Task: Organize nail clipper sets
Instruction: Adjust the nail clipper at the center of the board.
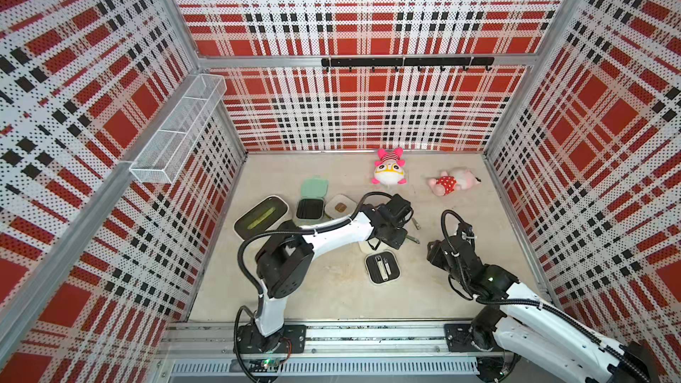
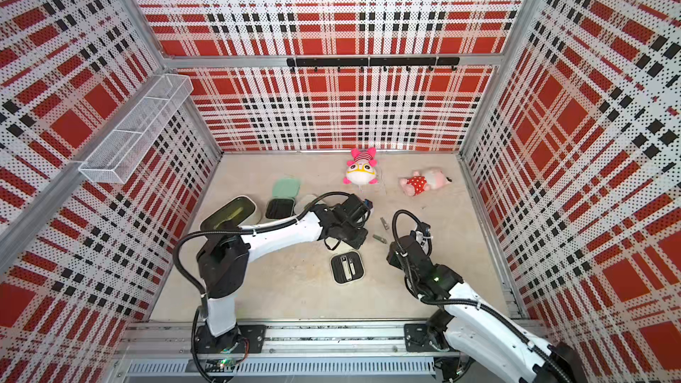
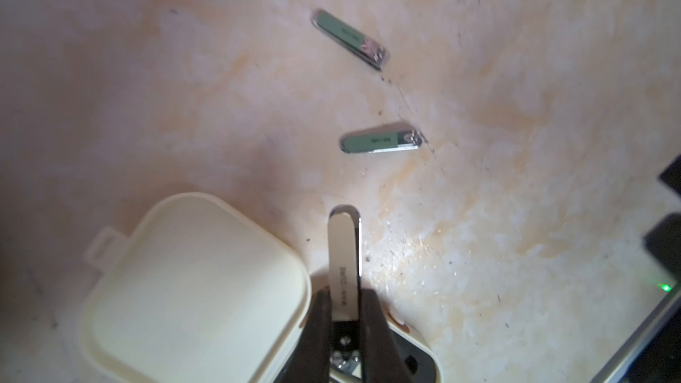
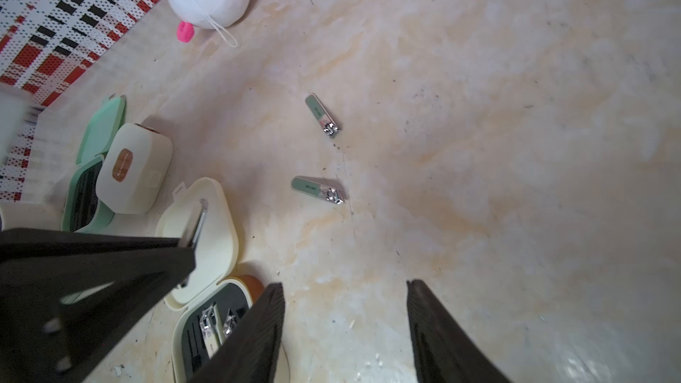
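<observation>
Marbled desk [image 1: 331, 296]. L hand [image 3: 344, 303] pinching silver clipper [image 3: 344, 248] above open cream case [image 1: 382, 267], prob. to slot it in. R hand [image 4: 344, 285] spread, empty, facing loose green clipper [image 4: 317, 189].

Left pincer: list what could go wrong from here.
The left pincer holds the silver clipper by one end only; it might pivot or slip out. The open cream case already holds two clippers, so seating a third could jam. Two green clippers lie loose nearby and could get knocked.
</observation>
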`<act>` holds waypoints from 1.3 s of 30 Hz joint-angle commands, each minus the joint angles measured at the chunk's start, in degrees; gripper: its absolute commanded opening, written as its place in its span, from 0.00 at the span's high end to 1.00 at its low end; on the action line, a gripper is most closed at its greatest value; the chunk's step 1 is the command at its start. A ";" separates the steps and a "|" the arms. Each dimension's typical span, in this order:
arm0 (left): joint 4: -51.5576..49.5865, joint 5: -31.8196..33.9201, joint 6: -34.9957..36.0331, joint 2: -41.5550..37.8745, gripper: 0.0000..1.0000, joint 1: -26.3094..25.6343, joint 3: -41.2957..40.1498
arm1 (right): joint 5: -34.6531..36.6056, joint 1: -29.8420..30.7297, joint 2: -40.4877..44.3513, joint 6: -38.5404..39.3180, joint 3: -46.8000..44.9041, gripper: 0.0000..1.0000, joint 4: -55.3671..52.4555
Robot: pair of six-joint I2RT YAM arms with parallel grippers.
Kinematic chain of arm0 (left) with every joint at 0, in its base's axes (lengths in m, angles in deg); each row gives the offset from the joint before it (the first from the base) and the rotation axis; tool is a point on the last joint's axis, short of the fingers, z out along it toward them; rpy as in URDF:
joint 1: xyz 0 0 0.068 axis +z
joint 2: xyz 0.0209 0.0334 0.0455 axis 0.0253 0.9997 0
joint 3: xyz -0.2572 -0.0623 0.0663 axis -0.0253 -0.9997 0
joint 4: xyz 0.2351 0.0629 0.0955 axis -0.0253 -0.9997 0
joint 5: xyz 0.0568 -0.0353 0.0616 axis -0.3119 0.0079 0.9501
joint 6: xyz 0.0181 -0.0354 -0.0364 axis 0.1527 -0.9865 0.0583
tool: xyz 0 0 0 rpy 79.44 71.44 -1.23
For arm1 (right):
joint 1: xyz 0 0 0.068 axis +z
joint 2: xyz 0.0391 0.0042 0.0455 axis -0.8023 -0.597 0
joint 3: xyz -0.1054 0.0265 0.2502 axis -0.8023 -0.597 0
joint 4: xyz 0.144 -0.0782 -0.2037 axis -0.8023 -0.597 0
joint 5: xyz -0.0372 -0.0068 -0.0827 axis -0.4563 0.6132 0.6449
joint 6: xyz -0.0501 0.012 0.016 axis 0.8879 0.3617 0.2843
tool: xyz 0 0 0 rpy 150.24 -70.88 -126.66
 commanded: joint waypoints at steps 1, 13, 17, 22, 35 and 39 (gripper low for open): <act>0.57 -2.47 3.31 1.13 0.90 -2.31 1.24 | 1.77 -0.41 5.55 -5.77 -1.77 0.42 -7.36; 2.35 -0.08 4.60 7.34 0.88 -7.82 2.35 | 2.56 -0.43 11.80 -7.54 -1.74 0.42 -14.78; 2.17 1.24 3.94 8.25 0.87 -8.08 2.90 | 2.38 -0.44 9.99 -6.85 -1.19 0.42 -13.75; 2.16 1.37 3.56 8.55 0.76 -8.36 2.90 | 1.87 -0.44 7.82 -5.78 -0.98 0.42 -11.92; 6.67 -2.35 -0.61 -3.38 0.65 -0.06 -1.40 | -4.38 -0.43 0.71 -0.48 -0.24 0.50 -5.66; 11.29 -5.68 -3.60 -6.66 0.68 8.65 -7.30 | -12.06 0.02 -9.22 2.36 -0.02 0.63 1.59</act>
